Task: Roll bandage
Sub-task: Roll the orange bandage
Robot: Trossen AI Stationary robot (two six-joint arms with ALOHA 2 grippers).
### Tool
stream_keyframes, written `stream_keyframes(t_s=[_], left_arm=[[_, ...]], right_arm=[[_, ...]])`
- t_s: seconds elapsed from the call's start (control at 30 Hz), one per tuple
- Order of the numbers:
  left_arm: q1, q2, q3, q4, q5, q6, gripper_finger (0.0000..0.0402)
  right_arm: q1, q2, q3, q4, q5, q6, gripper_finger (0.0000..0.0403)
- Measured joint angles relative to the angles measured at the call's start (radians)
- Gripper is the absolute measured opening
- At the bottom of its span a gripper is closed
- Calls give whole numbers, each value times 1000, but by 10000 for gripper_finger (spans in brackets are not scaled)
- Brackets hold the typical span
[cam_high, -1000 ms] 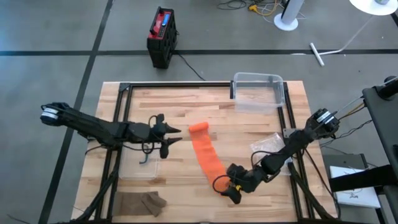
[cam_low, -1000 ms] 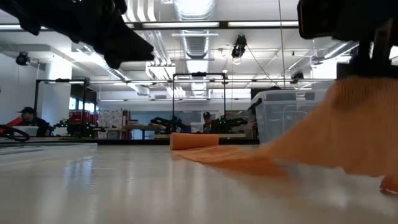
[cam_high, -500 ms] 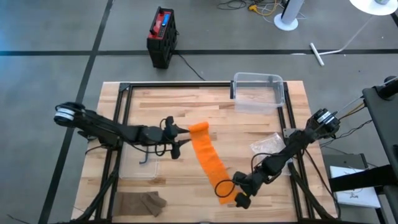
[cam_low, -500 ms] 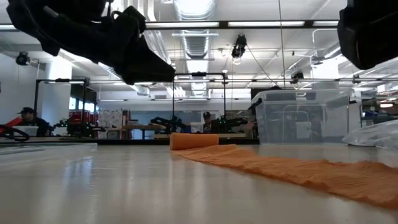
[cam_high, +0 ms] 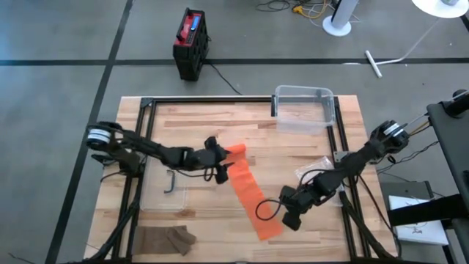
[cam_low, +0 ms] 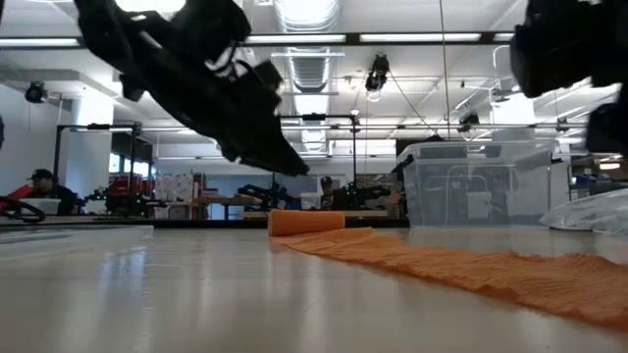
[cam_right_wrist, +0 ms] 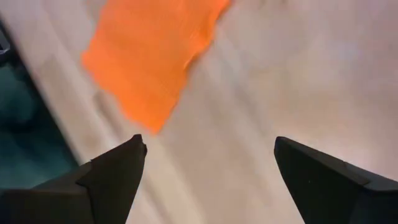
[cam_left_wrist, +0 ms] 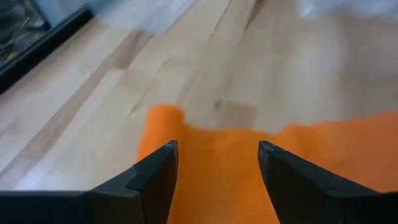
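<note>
1. The orange bandage [cam_high: 248, 192] lies unrolled on the wooden tabletop [cam_high: 205, 125], a flat strip running from a small rolled end [cam_high: 236, 150] near the centre down toward five o'clock, where its loose end [cam_high: 268, 225] lies.
2. The left gripper [cam_high: 222, 164] reaches in from nine o'clock and hangs over the rolled end; in its wrist view the jaws stand apart with the orange cloth [cam_left_wrist: 217, 162] showing between them, gripping nothing.
3. The right gripper [cam_high: 287, 213] comes in from three o'clock and sits just beside the loose end, on its right; its jaws are spread wide and empty, the bandage's end [cam_right_wrist: 152, 59] lying ahead of them.
4. A clear plastic bin [cam_high: 303, 108] stands at the tabletop's one o'clock edge.
5. A crumpled clear bag [cam_high: 316, 169] lies near the right arm at three o'clock.
6. A folded brown cloth [cam_high: 167, 239] rests at seven o'clock.
7. In the low view the strip [cam_low: 461, 272] lies flat on the surface, with the roll [cam_low: 306, 223] behind it.
</note>
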Motion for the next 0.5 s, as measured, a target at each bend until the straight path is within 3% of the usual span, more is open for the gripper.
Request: stream_keyframes(t_s=[0.23, 0.5], left_arm=[[102, 102, 37, -20, 14, -1, 210], [177, 179, 26, -21, 130, 29, 183]], right_arm=[[-129, 18, 0, 100, 119, -340, 348], [-286, 19, -1, 352, 203, -734, 348]])
